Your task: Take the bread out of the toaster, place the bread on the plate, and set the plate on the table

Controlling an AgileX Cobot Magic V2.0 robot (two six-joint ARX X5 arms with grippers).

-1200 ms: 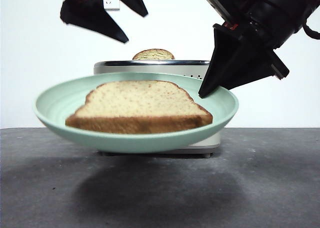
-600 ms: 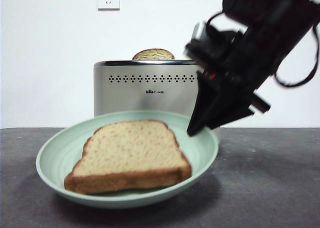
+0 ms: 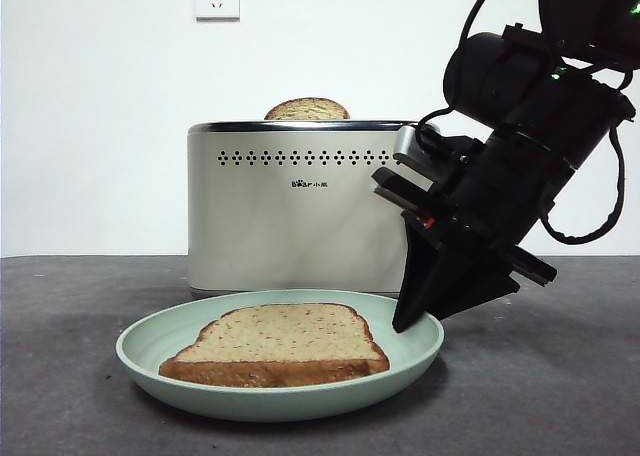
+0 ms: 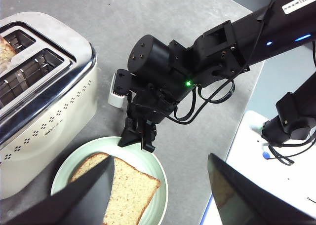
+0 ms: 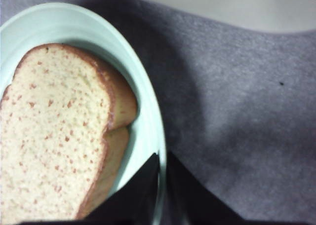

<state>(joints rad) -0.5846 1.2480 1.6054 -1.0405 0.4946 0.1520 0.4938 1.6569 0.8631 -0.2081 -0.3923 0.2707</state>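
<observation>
In the lower left and centre of the front view, the wide, shallow, pale-green matte plate [image 3: 280,381] sits on the dark grey-brown mottled bench [image 3: 560,396], with the flat slice of tan, speckled bread with a reddish-brown crust [image 3: 278,342] lying flat in it. Behind the plate, in the middle of the frame, stands the boxy cream toaster with a chrome top rim and a row of small black dots [image 3: 295,211]; the rounded top of a second, paler slice [image 3: 307,108] pokes out of one slot. At the plate's right edge the right end effector [image 3: 408,321] comes down from the upper right, black and bulky, its two jaws pinched nearly together over the plate's rim; the right wrist view shows the thin green rim running between them [image 5: 160,185]. In the left wrist view the left end effector [image 4: 160,178] hangs high above the plate and toaster, its jaws spread wide and holding nothing.
</observation>
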